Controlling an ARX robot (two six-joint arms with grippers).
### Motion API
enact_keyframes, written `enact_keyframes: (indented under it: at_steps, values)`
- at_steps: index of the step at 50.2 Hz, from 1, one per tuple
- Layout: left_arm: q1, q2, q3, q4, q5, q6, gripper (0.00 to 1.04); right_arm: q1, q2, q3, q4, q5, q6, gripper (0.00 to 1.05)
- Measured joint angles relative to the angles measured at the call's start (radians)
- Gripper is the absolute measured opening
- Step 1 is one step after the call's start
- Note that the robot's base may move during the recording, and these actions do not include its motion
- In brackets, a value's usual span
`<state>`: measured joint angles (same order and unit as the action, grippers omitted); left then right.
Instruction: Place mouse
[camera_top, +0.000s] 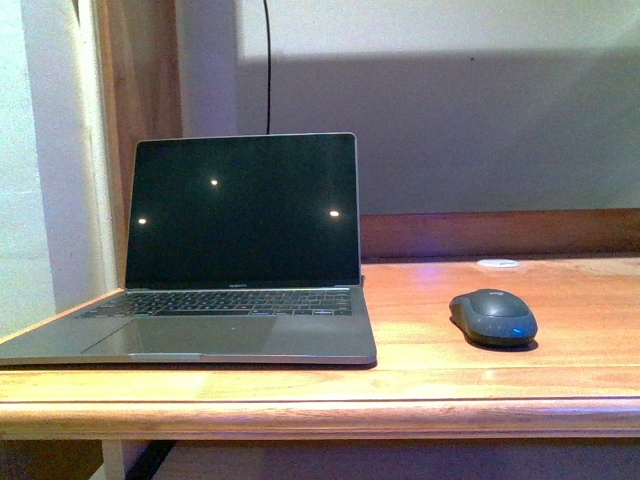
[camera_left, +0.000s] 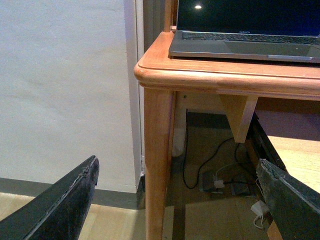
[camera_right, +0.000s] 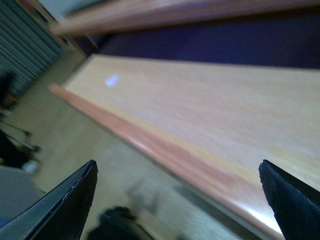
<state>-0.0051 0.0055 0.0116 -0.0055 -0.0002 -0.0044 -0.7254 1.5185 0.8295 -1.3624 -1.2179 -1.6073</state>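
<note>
Front view: the mouse (camera_top: 493, 317) sits on the surface (camera_top: 560, 380), right of the open laptop (camera_top: 240, 260) and apart from it. The left hand (camera_left: 177, 162) and right hand (camera_right: 177, 165) gape wide, empty.

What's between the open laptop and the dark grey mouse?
Nothing: in the front view, only bare wooden desktop separates the open grey laptop from the dark grey domed mouse.
</note>
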Motion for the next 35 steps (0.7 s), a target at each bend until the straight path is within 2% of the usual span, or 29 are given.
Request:
enact_keyframes:
  at_steps: [1, 4, 10, 13, 16, 20, 28, 35]
  values:
    - [0.0, 0.0, 0.0, 0.0, 0.0, 0.0, 0.97, -0.038, 0.012, -0.047, 0.052, 0.026, -0.07, 0.97]
    - [0.0, 0.0, 0.0, 0.0, -0.004, 0.0, 0.97, -0.059, 0.018, -0.111, 0.12, -0.001, -0.193, 0.97]
    - [0.0, -0.001, 0.0, 0.0, 0.001, 0.0, 0.97, -0.06, -0.013, -0.183, 0.193, 0.0, -0.277, 0.97]
    - [0.0, -0.001, 0.0, 0.0, 0.0, 0.0, 0.97, -0.049, -0.021, -0.188, 0.202, 0.002, -0.282, 0.97]
    - [0.0, -0.001, 0.0, 0.0, 0.0, 0.0, 0.97, -0.019, -0.028, -0.222, 0.225, 0.082, -0.286, 0.97]
    - [0.0, -0.002, 0.0, 0.0, -0.001, 0.0, 0.97, 0.004, -0.02, -0.236, 0.223, 0.091, -0.293, 0.97]
    - [0.0, -0.002, 0.0, 0.0, -0.001, 0.0, 0.97, 0.036, -0.04, -0.255, 0.293, 0.081, -0.264, 0.97]
    - [0.0, -0.002, 0.0, 0.0, 0.0, 0.0, 0.97, 0.111, -0.114, -0.306, 0.478, 0.036, -0.122, 0.97]
